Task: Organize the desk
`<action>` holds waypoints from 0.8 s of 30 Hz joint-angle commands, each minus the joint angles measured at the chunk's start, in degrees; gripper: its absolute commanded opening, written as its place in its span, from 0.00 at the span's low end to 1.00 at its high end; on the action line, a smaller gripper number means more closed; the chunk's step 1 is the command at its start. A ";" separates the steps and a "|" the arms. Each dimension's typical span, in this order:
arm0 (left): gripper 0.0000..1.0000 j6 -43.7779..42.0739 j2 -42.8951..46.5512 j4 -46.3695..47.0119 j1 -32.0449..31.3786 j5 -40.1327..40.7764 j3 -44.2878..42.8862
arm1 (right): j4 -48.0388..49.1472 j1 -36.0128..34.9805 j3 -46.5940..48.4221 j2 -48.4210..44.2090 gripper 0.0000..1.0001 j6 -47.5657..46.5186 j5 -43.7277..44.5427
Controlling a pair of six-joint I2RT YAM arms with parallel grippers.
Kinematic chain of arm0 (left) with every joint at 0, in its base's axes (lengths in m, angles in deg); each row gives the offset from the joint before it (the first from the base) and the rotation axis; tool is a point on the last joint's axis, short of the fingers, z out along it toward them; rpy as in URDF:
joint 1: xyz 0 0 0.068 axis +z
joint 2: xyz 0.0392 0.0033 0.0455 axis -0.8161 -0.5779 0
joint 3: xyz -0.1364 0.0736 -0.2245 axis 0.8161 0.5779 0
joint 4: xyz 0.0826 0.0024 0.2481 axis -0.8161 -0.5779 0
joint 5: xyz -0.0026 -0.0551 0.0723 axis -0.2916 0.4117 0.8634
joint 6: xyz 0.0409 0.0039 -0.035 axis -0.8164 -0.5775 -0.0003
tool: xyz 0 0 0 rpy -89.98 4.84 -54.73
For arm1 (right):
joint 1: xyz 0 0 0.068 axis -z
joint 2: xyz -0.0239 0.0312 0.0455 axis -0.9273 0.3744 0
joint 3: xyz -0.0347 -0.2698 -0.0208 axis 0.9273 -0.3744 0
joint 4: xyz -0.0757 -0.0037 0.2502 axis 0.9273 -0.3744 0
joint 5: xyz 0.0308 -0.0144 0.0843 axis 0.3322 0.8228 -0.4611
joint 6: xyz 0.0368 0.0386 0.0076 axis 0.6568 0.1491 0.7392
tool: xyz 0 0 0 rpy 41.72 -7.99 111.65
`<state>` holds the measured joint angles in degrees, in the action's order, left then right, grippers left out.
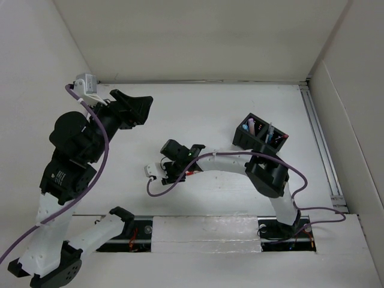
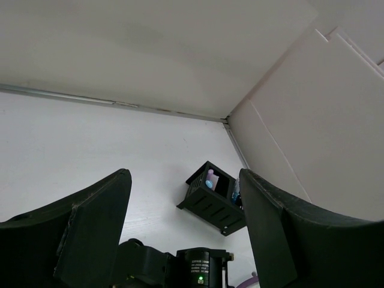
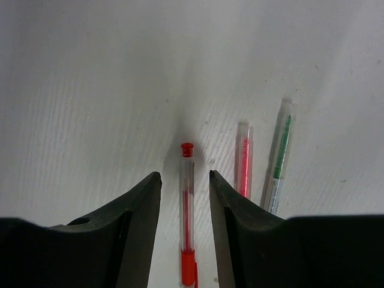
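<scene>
The desk [image 1: 210, 108] is a wide white tabletop. My right gripper [image 3: 184, 174] is open and low over it, its jaws standing on either side of a red pen [image 3: 187, 204] without touching it. A pink pen [image 3: 243, 162] and a green pen [image 3: 279, 153] lie just right of the right jaw. In the top view the right gripper [image 1: 170, 174] is at the desk's middle front and hides most of the pens. My left gripper [image 1: 141, 105] is open and empty, raised at the back left; it also shows in the left wrist view [image 2: 183, 180].
A black compartmented box [image 1: 261, 135] holding several pens and small items stands at the right, also in the left wrist view [image 2: 213, 198]. White panels wall the desk at the back and sides. A metal rail [image 1: 321, 138] runs along the right edge.
</scene>
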<state>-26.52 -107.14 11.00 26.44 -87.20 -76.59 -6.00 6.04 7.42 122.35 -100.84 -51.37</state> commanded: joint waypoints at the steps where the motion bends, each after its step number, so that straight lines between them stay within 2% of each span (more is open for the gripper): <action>1: 0.69 -1.62 1.16 0.58 0.21 1.28 -0.70 | 0.66 -0.51 2.73 1.25 0.43 -0.08 0.38; 9: 0.69 -2.41 1.33 0.14 0.21 1.63 -0.79 | 1.18 -0.51 3.79 4.67 0.40 1.15 0.29; 12: 0.69 -2.58 1.60 0.14 0.21 1.72 -0.87 | 2.76 -0.51 2.47 4.85 0.28 1.85 -0.32; 13: 0.69 -2.67 1.60 0.32 0.21 1.72 -0.87 | 3.03 -0.51 2.21 4.77 0.15 2.03 -0.67; 16: 0.69 -2.67 1.51 0.23 0.21 1.80 -0.79 | 2.77 -0.51 1.59 4.59 0.01 2.21 -1.64; 19: 0.69 -2.67 1.51 0.41 0.21 1.89 -0.61 | 2.07 -0.51 0.80 2.75 0.00 2.03 -1.82; 24: 0.69 -2.76 0.81 1.20 0.21 1.72 0.09 | 3.03 -0.51 0.62 -5.75 0.00 3.52 -2.35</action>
<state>-28.43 -106.03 9.90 26.44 -85.75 -76.59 -4.16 6.04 7.90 124.06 -98.65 -52.09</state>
